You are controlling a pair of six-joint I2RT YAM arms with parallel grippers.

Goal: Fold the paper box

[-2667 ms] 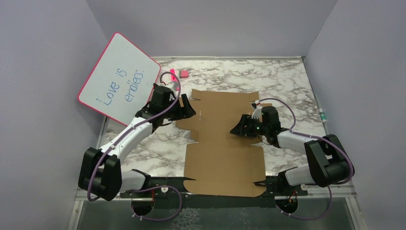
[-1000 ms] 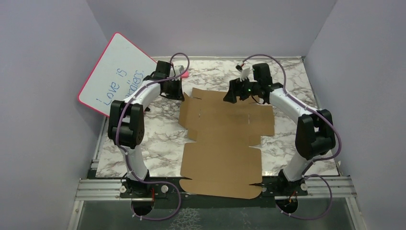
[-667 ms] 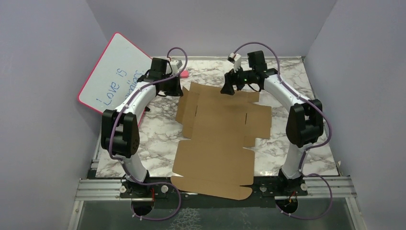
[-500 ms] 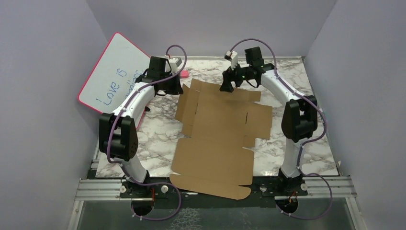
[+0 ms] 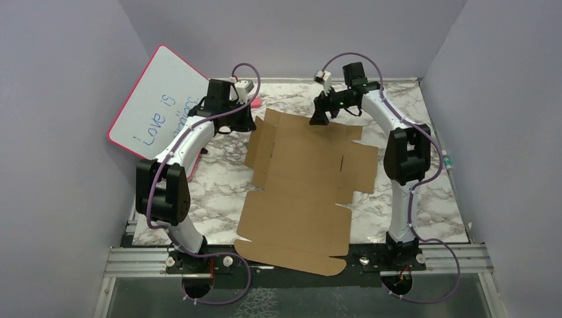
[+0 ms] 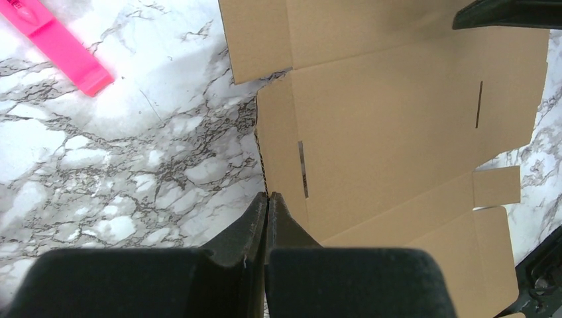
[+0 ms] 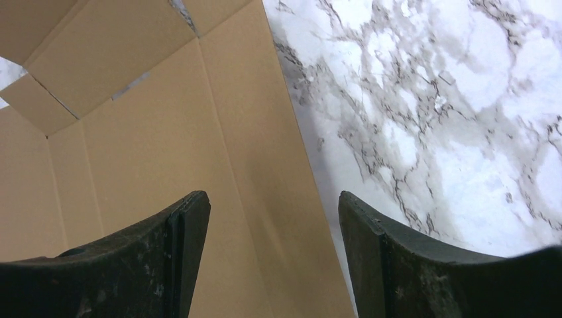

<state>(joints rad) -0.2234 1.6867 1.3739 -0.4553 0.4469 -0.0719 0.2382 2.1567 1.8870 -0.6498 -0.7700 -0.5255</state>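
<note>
from above, the paper box point(image 5: 298, 179) lies opened out as a brown blank in the middle of the marble bench point(image 5: 400, 85). its near edge hangs over the bench's front rail and its far edge sits between the two arms. the left claw point(image 5: 240, 122) is by the blank's far-left corner; the right claw point(image 5: 321, 119) hangs over the far edge. from this height i cannot tell how either claw stands. a pink-framed whiteboard point(image 5: 159, 106) with blue writing leans against the left wall, and a small pink piece point(image 5: 254, 103) lies on the bench just behind the left claw.

in the left wrist view, the left claw point(image 6: 266, 197) is pressed fully together with the edge of the cardboard between its fingers. its tip is right at the outer edge of the paper box's point(image 6: 384, 112) left flap. a pink strip point(image 6: 59, 46) lies on the marble, well apart from the box.

in the right wrist view, the right claw point(image 7: 273, 205) is wide and holds nothing. its fingers point(image 7: 189, 225) straddle the box's edge: cardboard point(image 7: 146, 165) under the left finger and most of the gap, bare marble point(image 7: 431, 99) beyond the right one.
</note>
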